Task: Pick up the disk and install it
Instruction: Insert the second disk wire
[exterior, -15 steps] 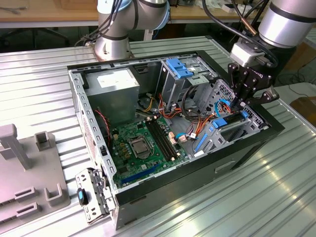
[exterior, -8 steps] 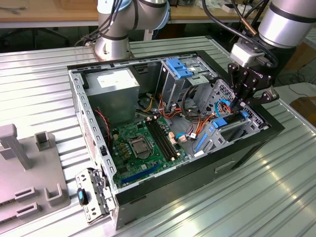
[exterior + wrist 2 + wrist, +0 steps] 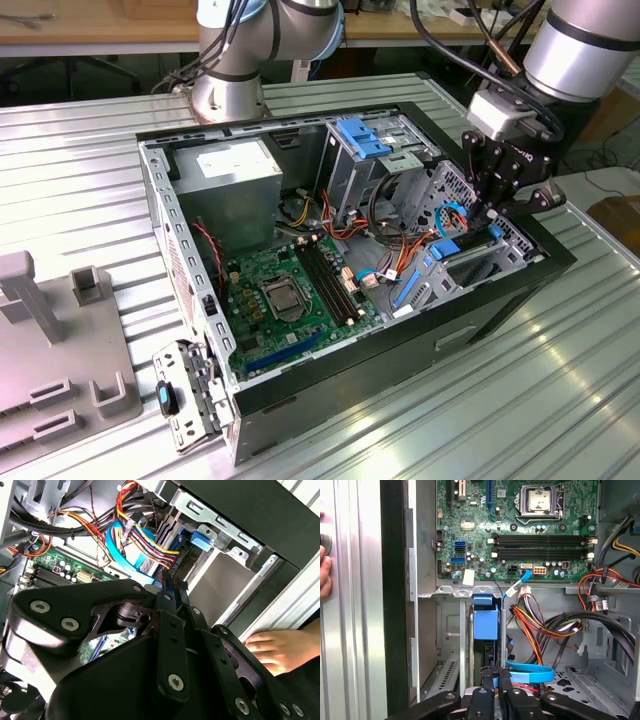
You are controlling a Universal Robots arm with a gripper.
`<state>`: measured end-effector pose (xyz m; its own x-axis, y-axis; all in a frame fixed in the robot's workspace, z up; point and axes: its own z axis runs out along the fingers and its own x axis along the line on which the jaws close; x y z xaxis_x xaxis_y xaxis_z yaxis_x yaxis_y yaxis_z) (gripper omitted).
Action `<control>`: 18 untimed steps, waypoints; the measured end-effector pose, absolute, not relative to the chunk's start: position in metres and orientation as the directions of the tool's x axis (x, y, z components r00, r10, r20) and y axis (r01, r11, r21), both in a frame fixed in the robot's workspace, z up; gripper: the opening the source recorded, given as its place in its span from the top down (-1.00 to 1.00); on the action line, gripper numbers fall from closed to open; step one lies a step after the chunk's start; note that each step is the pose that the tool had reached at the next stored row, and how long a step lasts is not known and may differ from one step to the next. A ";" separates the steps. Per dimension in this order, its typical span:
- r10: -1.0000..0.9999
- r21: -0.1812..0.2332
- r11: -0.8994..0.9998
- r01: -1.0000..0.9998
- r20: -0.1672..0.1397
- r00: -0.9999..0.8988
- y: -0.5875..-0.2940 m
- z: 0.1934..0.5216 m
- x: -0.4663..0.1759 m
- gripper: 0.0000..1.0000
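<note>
I have the gripper (image 3: 496,676) down inside the open computer case (image 3: 420,330), fingers drawn together on the blue cable beside the disk (image 3: 485,622), which stands upright in its drive bay, so insertion looks well along but unfinished

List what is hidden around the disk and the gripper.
- First wrist view: the disk is mostly hidden by the bay walls.
- Exterior view: the gripper blocks its own contact with the blue cable.
- First wrist view: the hand is cut off by the picture's edge.
</note>
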<state>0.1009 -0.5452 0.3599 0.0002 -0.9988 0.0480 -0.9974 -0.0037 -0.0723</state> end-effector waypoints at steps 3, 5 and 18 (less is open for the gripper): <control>-0.999 -0.072 0.003 -0.997 0.048 -0.007 -0.545 0.358 0.100 0.67; -0.999 -0.072 0.004 -0.997 0.045 -0.007 -0.546 0.358 0.099 0.67; -1.000 -0.071 0.008 -0.997 -0.015 -0.007 -0.554 0.351 0.102 0.67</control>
<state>0.1022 -0.5541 0.3508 -0.0068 -0.9999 -0.0149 -0.9974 0.0078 -0.0712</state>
